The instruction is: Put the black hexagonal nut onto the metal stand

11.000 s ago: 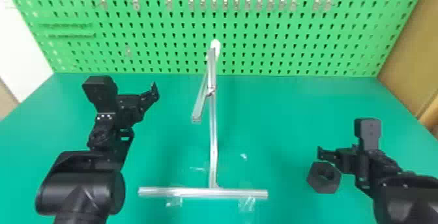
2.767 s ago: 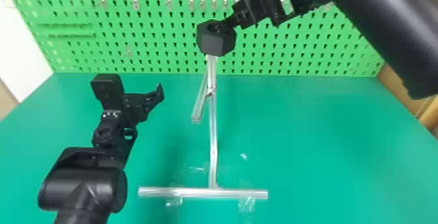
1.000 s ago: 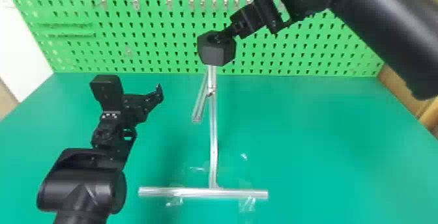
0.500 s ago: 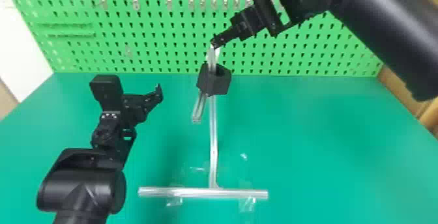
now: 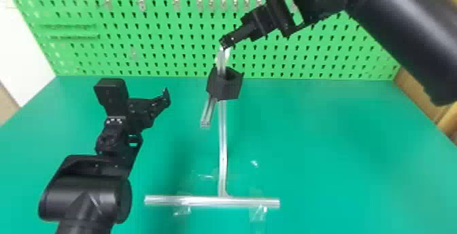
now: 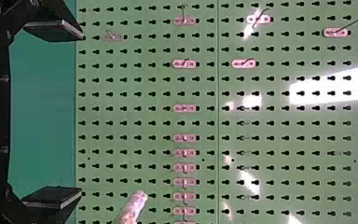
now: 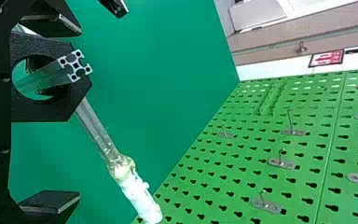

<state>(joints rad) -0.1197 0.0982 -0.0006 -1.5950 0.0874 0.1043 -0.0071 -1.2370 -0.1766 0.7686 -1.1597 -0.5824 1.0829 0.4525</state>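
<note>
In the head view the right gripper (image 5: 225, 44) is above the top of the metal stand (image 5: 222, 148), with the black hexagonal nut (image 5: 223, 88) below and apart from its fingertips. The nut sits tilted around the stand's upper part, where metal runs into its hole; which bar carries it I cannot tell. In the right wrist view the right gripper (image 7: 80, 112) is open, and a bar end of the stand (image 7: 95, 130) shows at the hole of the nut (image 7: 46, 111). My left gripper (image 5: 167, 97) is parked left of the stand; in its wrist view the left gripper (image 6: 82, 114) is open.
Behind the stand rises a green pegboard (image 5: 163, 53) with small metal hooks. The stand's base bar (image 5: 210, 201) lies across the green table (image 5: 340, 155), with clear tape near it. A brown box (image 5: 421, 97) is at the right edge.
The nut has gone from the right table area to above the stand, then down out of the right gripper onto its upper part. The right arm rose and moved left; the left arm shifted slightly.
</note>
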